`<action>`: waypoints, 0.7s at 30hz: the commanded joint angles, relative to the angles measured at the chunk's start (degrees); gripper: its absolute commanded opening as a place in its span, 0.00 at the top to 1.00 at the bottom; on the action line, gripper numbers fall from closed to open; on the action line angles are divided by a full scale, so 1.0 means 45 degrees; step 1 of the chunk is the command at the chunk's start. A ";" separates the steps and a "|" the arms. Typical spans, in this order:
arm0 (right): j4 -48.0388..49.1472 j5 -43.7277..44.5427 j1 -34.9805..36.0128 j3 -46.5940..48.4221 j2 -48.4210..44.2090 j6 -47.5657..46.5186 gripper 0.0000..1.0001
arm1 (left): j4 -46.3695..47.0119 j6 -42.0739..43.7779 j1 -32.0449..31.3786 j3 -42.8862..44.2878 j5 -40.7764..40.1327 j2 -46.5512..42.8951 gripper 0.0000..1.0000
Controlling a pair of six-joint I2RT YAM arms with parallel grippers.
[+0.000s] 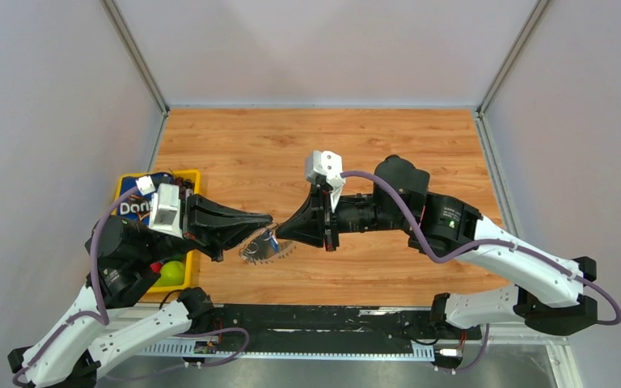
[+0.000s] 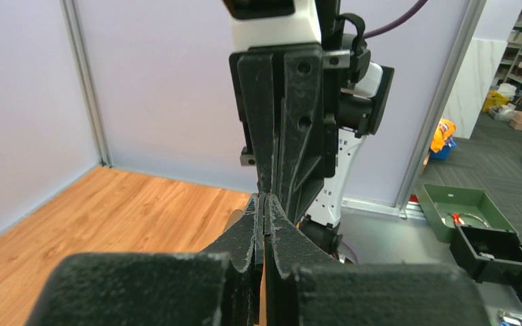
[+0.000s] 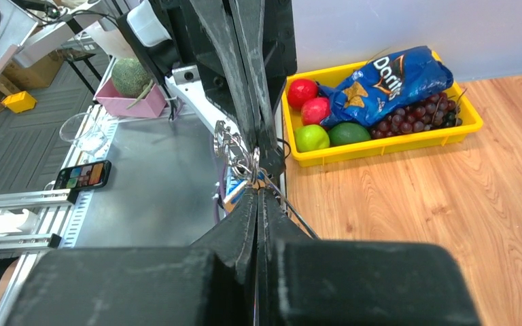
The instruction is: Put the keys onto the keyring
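My left gripper (image 1: 268, 220) and my right gripper (image 1: 280, 235) meet tip to tip above the near middle of the wooden table. The keyring (image 1: 260, 251), a thin silver hoop with a jagged silver fringe, hangs just below both tips. The key (image 1: 272, 240), with its blue head, sits at the right gripper's tip. In the right wrist view the right gripper (image 3: 257, 189) is shut, with the key's blue head (image 3: 235, 194) beside its tip and the ring's wire (image 3: 299, 223) running along one finger. In the left wrist view the left gripper (image 2: 264, 197) is shut on a thin edge that looks like the ring.
A yellow tray (image 1: 194, 174) at the table's left holds a blue chip bag (image 1: 133, 208) and fruit (image 1: 171, 273); it also shows in the right wrist view (image 3: 380, 146). The table's near edge and a black rail (image 1: 315, 319) lie just below the grippers.
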 commanded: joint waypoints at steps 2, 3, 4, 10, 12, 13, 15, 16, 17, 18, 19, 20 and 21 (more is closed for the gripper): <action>0.0406 0.0078 0.0161 -0.0300 -0.0186 0.0087 1.00 | 0.1320 -0.0224 0.0025 0.0065 -0.0147 0.0051 1.00; 0.0413 0.0085 0.0162 -0.0304 -0.0212 0.0097 1.00 | 0.1328 -0.0224 0.0017 0.0062 -0.0136 0.0059 1.00; 0.0409 0.0088 0.0163 -0.0299 -0.0222 0.0096 1.00 | 0.1334 -0.0224 0.0012 0.0052 -0.0144 0.0064 1.00; 0.0389 0.0447 0.0190 -0.0321 -0.0482 0.0077 1.00 | 0.1326 -0.0243 0.0024 0.0074 -0.0158 0.0025 1.00; 0.0397 0.0653 0.0188 -0.0273 -0.0672 0.0042 0.95 | 0.1320 -0.0243 0.0024 0.0070 -0.0145 0.0039 1.00; 0.0397 0.0740 0.0188 -0.0219 -0.0753 0.0015 0.89 | 0.1318 -0.0243 0.0012 0.0068 -0.0140 0.0022 1.00; 0.0377 0.0923 0.0183 -0.0065 -0.0906 -0.0025 0.79 | 0.1306 -0.0243 0.0018 0.0089 -0.0136 0.0009 1.00; 0.0360 0.1028 0.0182 -0.0001 -0.0949 -0.0056 0.76 | 0.1301 -0.0243 0.0012 0.0075 -0.0134 0.0009 1.00; 0.0351 0.1099 0.0192 0.0078 -0.0991 -0.0090 0.74 | 0.1298 -0.0243 0.0009 0.0069 -0.0137 0.0000 1.00; 0.0357 0.1125 0.0193 0.0157 -0.1018 -0.0121 0.73 | 0.1297 -0.0243 0.0008 0.0065 -0.0154 0.0005 1.00; 0.0358 0.1133 0.0184 0.0237 -0.1012 -0.0142 0.71 | 0.1297 -0.0243 0.0008 0.0052 -0.0152 -0.0006 1.00; 0.0353 0.1139 0.0182 0.0306 -0.1006 -0.0156 0.70 | 0.1296 -0.0243 0.0007 0.0049 -0.0162 0.0002 1.00; 0.0343 0.1135 0.0185 0.0431 -0.0964 -0.0161 0.69 | 0.1296 -0.0258 0.0007 0.0026 -0.0174 -0.0007 1.00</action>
